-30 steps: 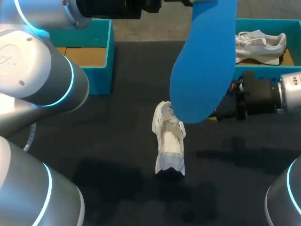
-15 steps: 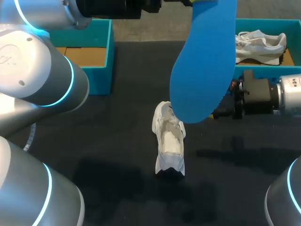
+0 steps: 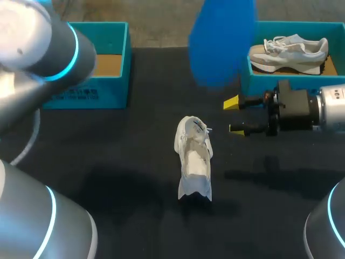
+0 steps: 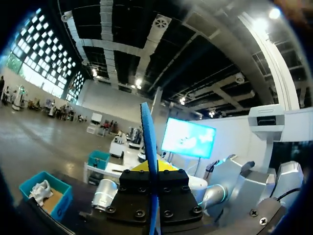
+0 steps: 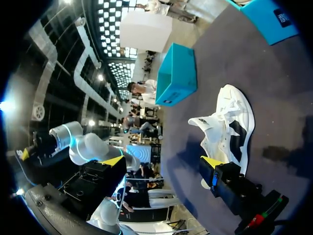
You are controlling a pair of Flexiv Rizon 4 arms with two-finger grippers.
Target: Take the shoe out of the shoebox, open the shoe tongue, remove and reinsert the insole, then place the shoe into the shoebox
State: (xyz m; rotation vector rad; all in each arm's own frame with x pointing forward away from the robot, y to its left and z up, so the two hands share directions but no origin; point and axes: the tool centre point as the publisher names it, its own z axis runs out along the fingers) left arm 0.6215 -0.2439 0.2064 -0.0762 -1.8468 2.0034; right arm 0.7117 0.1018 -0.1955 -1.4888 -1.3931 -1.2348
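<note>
A white shoe [image 3: 194, 159] lies in the middle of the black table [image 3: 118, 162], opening upward. A blue insole [image 3: 221, 43] hangs high above the table's far side. In the left wrist view it shows edge-on [image 4: 148, 147], pinched in my left gripper [image 4: 151, 170], which is shut on it. My right gripper [image 3: 234, 115] hovers to the right of the shoe, fingers wide open and empty. In the right wrist view the shoe [image 5: 230, 125] lies just ahead of the open gripper [image 5: 161, 161]. A second white shoe [image 3: 291, 51] rests in the teal shoebox [image 3: 245, 81] at the far right.
Another teal box [image 3: 116, 81] with a cardboard floor stands at the far left, seen too as the teal box [image 5: 176, 73] beyond the shoe in the right wrist view. My left arm [image 3: 43, 43] crosses the upper left corner.
The left arm has swung, carrying the insole up and toward the far side. It no longer covers the right gripper or the right box. The right gripper has barely moved.
</note>
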